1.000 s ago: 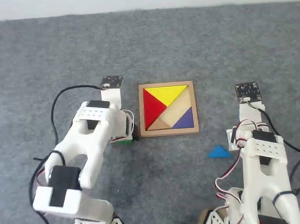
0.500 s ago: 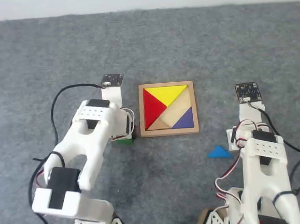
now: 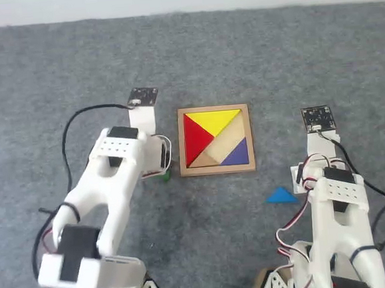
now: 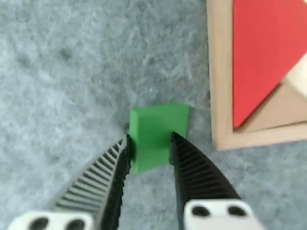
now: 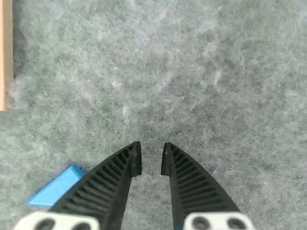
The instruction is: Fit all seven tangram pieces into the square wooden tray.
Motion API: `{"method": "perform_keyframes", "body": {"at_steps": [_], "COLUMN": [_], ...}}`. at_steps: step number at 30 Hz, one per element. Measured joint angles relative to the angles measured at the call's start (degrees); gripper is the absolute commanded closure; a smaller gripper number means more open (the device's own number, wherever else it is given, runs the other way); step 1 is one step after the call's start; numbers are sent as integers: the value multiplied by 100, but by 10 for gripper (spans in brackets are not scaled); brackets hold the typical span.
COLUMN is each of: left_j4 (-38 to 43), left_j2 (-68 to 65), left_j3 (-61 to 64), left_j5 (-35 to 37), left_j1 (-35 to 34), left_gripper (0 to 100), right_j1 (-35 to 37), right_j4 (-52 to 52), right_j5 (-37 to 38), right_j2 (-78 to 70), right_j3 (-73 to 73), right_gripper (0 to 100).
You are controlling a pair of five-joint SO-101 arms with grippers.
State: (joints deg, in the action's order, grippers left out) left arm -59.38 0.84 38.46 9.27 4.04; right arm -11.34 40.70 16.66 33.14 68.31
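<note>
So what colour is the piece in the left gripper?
Green; the piece shows best in the left wrist view, held by the left gripper.

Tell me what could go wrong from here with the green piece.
1. The left gripper pinches the green piece with its tips only, so it may twist or slip when lifted.
2. The piece sits close beside the tray rim; a low move across could catch that edge.
3. The blue triangle lies near the right gripper, which could nudge it.
</note>
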Motion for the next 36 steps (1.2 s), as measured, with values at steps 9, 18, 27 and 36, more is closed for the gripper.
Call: {"method": "perform_keyframes", "body": {"at_steps": [9,18,27,36], "left_j4": [255,264,510,527], "left_j2": [1407,1653,1653,1653], "left_j3": [1284,1371,1424,1424], "left_j5": [0,0,-9,0], "left_j1": [765,958,1178,1196], "left_gripper": [888,892,948,979], "right_j1": [0,0,0,0], "right_j4": [0,0,0,0], "right_j5": [0,0,0,0], "right_j2": [0,0,0,0], "right_j3": [0,0,0,0], "right_gripper": [919,919,919,919]}}
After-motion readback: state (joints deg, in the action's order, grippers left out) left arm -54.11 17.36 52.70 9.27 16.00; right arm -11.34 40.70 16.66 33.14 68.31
